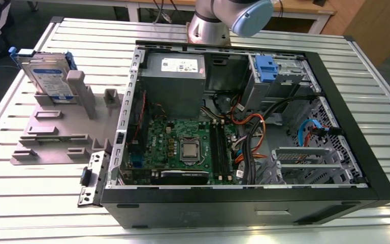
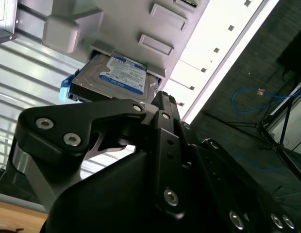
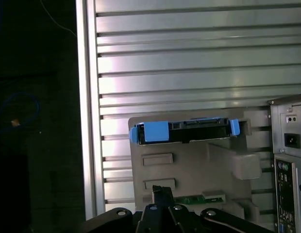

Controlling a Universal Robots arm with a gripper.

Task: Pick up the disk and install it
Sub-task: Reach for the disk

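The black gripper (image 3: 160, 203) looks toward the grey slotted stand (image 1: 54, 133) and holds nothing; it is closed. The disk (image 1: 49, 76) stands on edge in the stand, likely so its blue-railed top is easy to grasp, beside the open computer case (image 1: 357, 152).

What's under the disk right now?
The grey slotted stand: the disk stands upright in one of its slots. Its bottom edge is hidden inside the slot.

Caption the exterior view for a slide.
Silver hard drive in blue plastic rails stands upright in a grey plastic slotted stand beside the open black computer case, on a slatted metal table.
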